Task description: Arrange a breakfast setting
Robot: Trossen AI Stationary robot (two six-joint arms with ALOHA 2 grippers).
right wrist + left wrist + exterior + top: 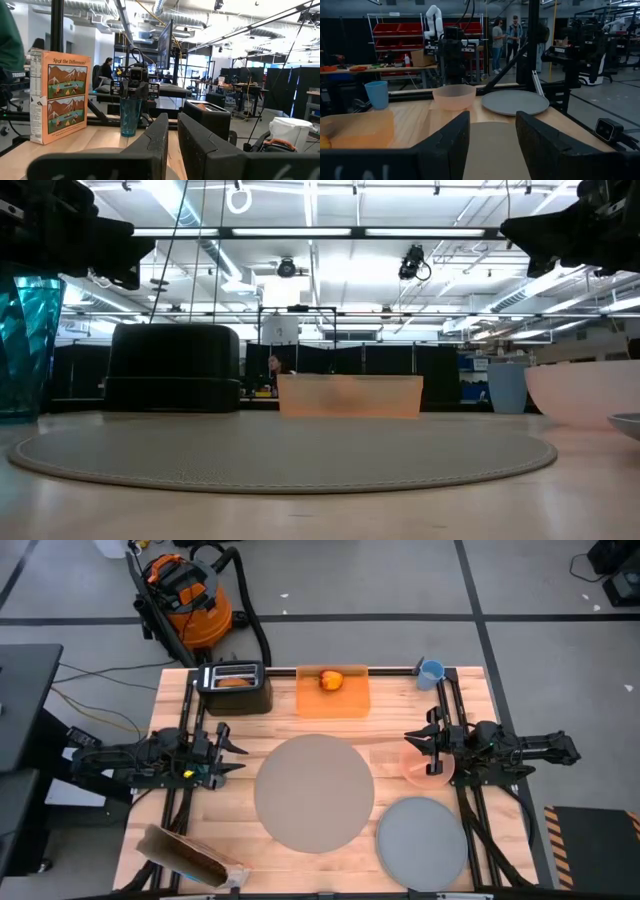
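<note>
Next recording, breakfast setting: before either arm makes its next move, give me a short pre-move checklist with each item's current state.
1. Mat lies flat mid-table with nothing on it: ok.
2. Grey plate on the mat: not ok; it sits beside the mat on bare wood.
3. Pink bowl within the right gripper's reach: ok, it lies right under that gripper, whose fingers are nearly shut and hold nothing.
4. Left gripper free: ok, part open, empty, at the mat's left edge.
5. Apple and blue cup placed: not ok; the apple sits in the orange bin, the cup at the back edge.
6. Spoon located: cannot tell.
</note>
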